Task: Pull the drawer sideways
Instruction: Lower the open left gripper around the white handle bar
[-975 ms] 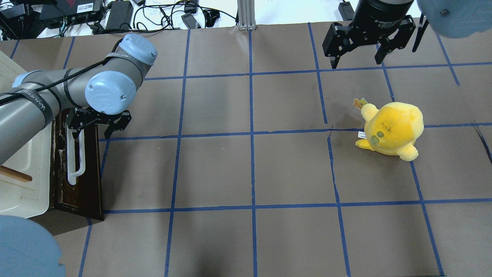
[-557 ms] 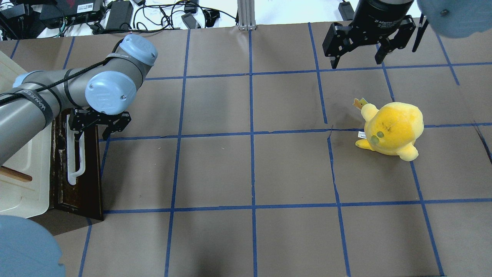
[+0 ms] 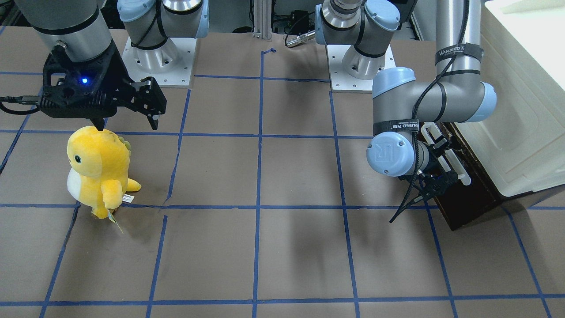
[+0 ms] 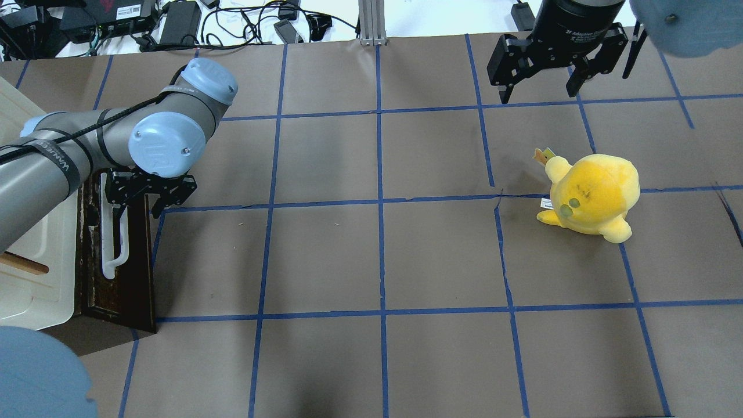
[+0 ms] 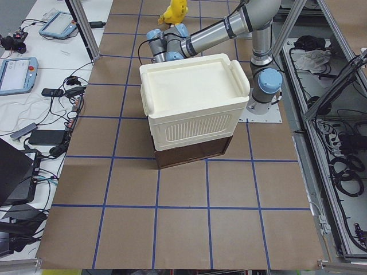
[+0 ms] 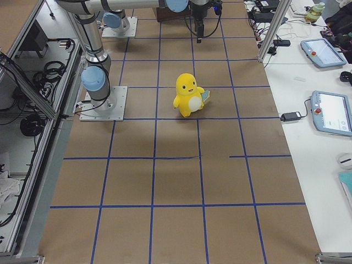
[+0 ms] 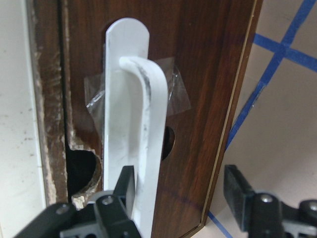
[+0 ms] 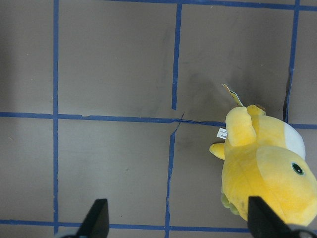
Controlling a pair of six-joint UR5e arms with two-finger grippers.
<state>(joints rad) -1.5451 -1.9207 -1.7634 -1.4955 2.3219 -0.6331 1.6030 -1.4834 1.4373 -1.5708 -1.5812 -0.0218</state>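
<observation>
Pre-grasp: left end effector (image 7: 181,192), jaws apart, straddling long white bar handle (image 7: 143,124) of dark brown wooden-fronted drawer (image 7: 208,74); next, probably clamp, then pull sideways.

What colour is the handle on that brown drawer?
The handle is white with dark scuffs; clearest in left wrist view.

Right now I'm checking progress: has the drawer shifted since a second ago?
No. The drawer has not shifted; its corner still meets the same blue tape line.

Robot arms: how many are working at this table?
2. The left arm reaches the white handle of the drawer at one end of the table; the right arm hangs near the yellow plush.
</observation>
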